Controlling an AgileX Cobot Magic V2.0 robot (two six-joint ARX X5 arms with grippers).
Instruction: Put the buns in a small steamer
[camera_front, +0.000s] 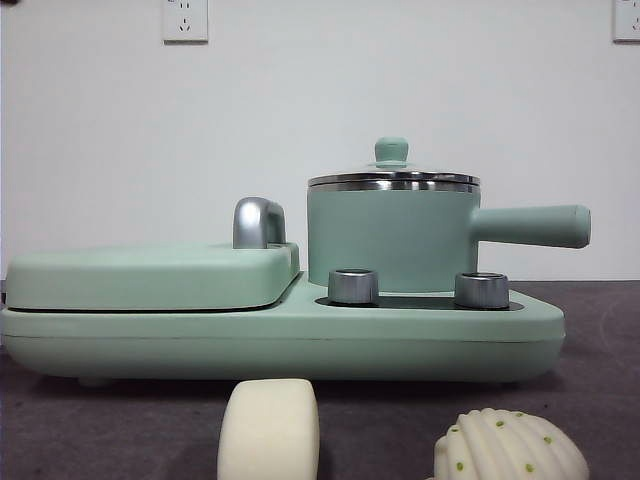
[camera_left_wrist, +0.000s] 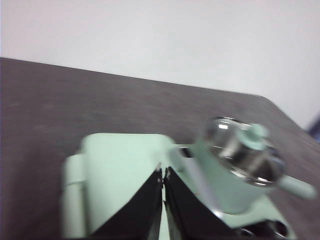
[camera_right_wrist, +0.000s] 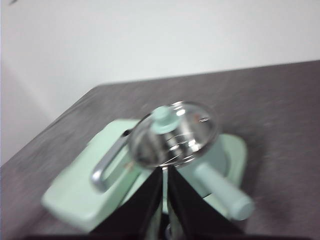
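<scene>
Both grippers, left (camera_left_wrist: 163, 172) and right (camera_right_wrist: 165, 172), hang closed and empty on either side of the lidded small steamer (camera_front: 392, 237), while smooth bun (camera_front: 268, 428) and ribbed bun (camera_front: 510, 447) lie on the near table (camera_front: 130, 425).

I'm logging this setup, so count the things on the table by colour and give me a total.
Cream-white: 2, the smooth bun and the ribbed bun.
Mint-green: 3, the steamer, its lid, and the griddle base.
Total: 5.
</scene>
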